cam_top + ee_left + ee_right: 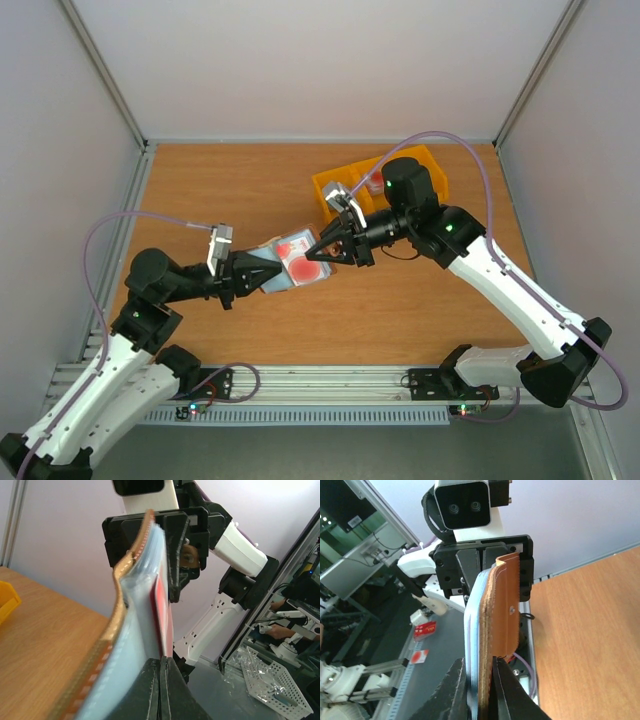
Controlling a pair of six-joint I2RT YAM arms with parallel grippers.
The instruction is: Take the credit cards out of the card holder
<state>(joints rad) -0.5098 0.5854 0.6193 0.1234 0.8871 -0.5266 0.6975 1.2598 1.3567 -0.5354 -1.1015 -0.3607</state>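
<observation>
Held aloft over the table (230, 190), the holder (285, 258) is pinched at one end by the right end effector, and the left end effector's closed tips are at a red card's edge. Red cards (305, 266) sit inside. Opposing pulls risk wrenching it loose.

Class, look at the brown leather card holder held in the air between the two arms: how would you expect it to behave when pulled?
Probably floppy: the card holder bows along its stitched edge in the left wrist view. Likely light: one pinch at its end holds it up. The red card inside looks flat, so probably stiffer.
</observation>
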